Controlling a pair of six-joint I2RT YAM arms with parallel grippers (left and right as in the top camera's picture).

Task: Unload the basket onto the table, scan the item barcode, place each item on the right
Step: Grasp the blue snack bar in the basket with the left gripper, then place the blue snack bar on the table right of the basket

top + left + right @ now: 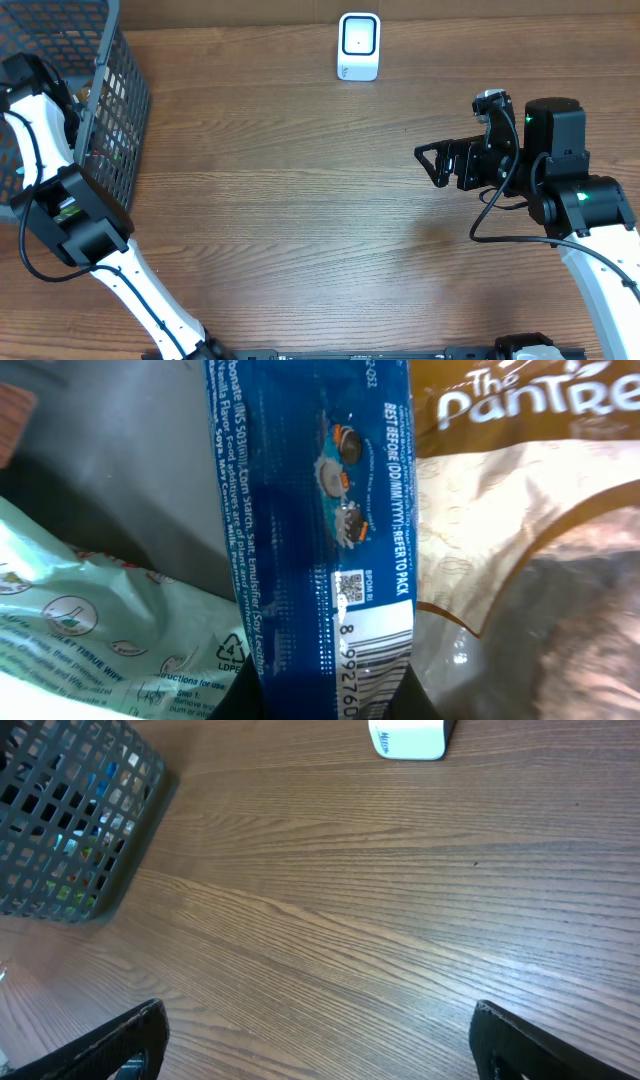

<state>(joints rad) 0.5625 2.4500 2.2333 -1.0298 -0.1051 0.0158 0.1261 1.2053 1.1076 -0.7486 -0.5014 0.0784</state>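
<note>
The left claw (330, 698) is closed on a blue cookie packet (310, 510), with its two dark fingers (248, 705) pinching the packet's lower end at the bottom of the wrist view. The packet is glossy dark blue with fine white print and small pictures of sandwich cookies. It also carries a best-before line, a small QR code (350, 586) and a white panel with the barcode (378, 660). The barcode sits just above the right-hand finger and faces the camera. The packet runs straight up from the claw. It lies over a pale green pouch (90, 630) on its left and a brown and cream bag (520, 510) lettered "The Pantre" on its right. All of this is inside a dark mesh basket (125, 100) at the far left corner of the wooden table (300, 230), where the left arm reaches down into it. The right claw (428, 166) is wide open, gripping nothing, and hovers above the right side of the table, well apart from the basket. A small white scanner (359, 46) stands at the middle of the far edge.
</note>
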